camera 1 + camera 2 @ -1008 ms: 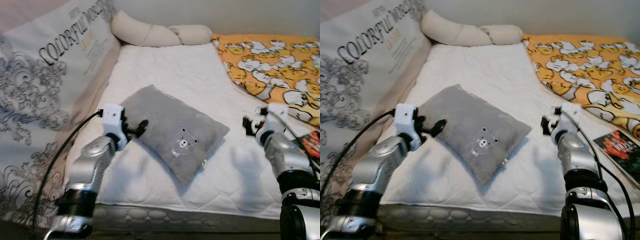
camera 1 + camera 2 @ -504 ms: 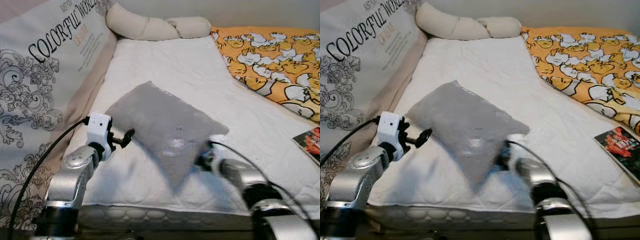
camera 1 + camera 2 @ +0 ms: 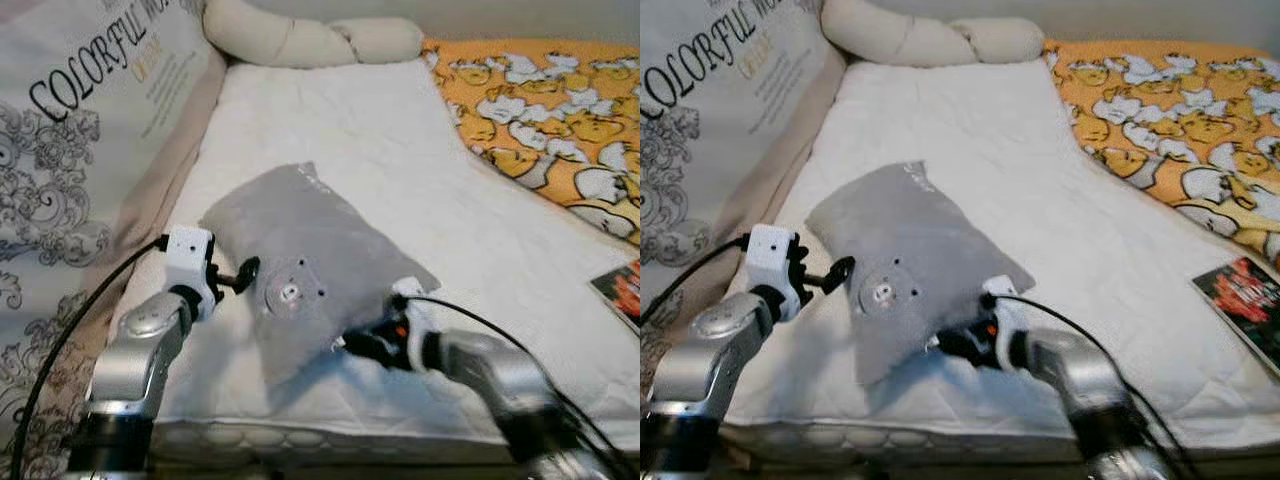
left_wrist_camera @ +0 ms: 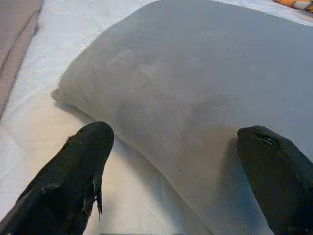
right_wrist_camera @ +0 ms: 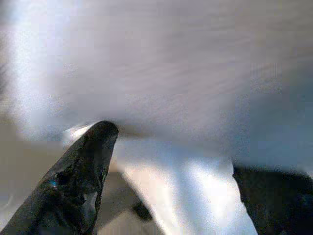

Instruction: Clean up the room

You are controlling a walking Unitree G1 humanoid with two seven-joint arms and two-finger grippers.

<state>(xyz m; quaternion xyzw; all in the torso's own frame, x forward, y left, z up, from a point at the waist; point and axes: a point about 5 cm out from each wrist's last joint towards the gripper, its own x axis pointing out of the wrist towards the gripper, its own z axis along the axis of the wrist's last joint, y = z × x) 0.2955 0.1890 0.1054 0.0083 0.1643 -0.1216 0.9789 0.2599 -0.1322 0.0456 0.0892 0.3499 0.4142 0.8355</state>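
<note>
I'm reaching both arms in over the white mattress (image 3: 400,170), where the grey pillow (image 3: 310,270) is lying: left gripper (image 3: 243,275) spread apart at its left edge, right gripper (image 3: 362,345) spread apart at its near right edge

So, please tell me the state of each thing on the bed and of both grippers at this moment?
grey pillow: lying on the mattress, near corner lifted.
left gripper: open, at the pillow's left edge.
right gripper: open, at the pillow's near edge.
mattress: covered with a white pad.
duck blanket: spread on the right.
booklet: lying flat, closed.
</note>
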